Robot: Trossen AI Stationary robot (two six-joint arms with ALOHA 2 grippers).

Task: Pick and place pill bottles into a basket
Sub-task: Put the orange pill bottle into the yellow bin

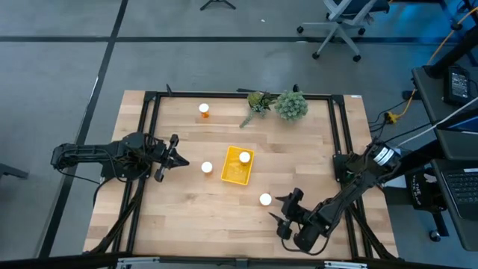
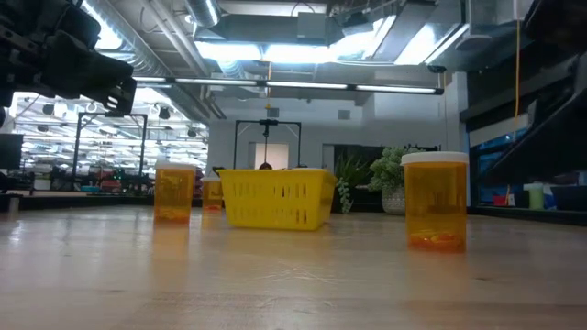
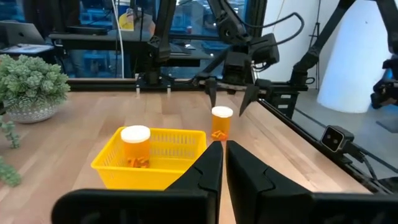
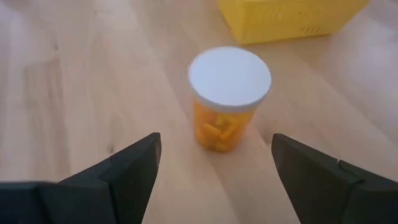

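Observation:
The yellow basket (image 1: 234, 170) stands mid-table with one orange white-capped pill bottle (image 1: 244, 157) upright inside it; both also show in the left wrist view (image 3: 135, 146). A second bottle (image 1: 207, 167) stands just left of the basket, a third (image 1: 204, 110) at the far left, and a fourth (image 1: 265, 199) near the front right. My right gripper (image 4: 214, 165) is open, close to the right of the fourth bottle (image 4: 229, 93), with its fingers wide on either side and short of it. My left gripper (image 3: 224, 163) is shut and empty. It hangs above the table (image 2: 87, 64), left of the second bottle.
A potted green plant and a green sprig are at the far edge behind the basket. A black frame rail (image 1: 337, 127) runs round the table. Bare wood lies between the basket and the near edge.

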